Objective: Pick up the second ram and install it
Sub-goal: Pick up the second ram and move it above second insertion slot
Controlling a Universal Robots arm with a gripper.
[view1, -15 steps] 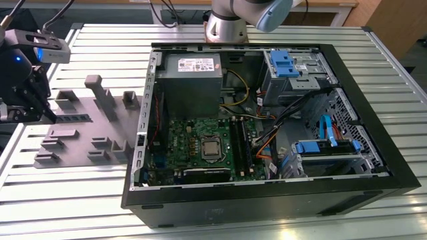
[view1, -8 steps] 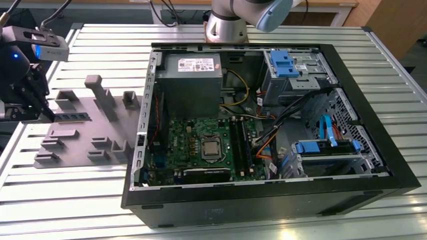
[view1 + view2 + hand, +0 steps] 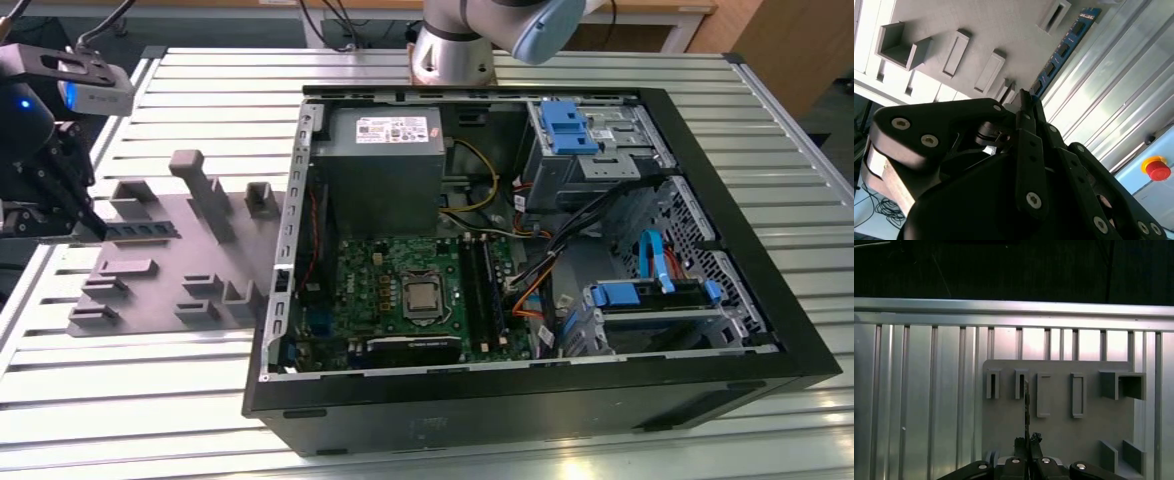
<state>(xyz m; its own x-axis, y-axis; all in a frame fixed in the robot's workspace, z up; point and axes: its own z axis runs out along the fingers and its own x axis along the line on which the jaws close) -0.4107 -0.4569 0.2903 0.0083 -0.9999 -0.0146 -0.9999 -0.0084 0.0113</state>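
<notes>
Pincer [image 3: 1023, 98] closed on the near end of the blue memory stick [image 3: 1062, 50] running ahead of it: probably light, stiff, fragile, best held by its edges.

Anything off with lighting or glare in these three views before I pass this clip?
Exterior view: glare streaks on the ribbed table near the bottom edge, and the computer case interior is dimmer. Second wrist view: the pincer looms dark in front; table ribs beside the second ram shine bright. First wrist view: black background above, pale reflections banding the table.
</notes>
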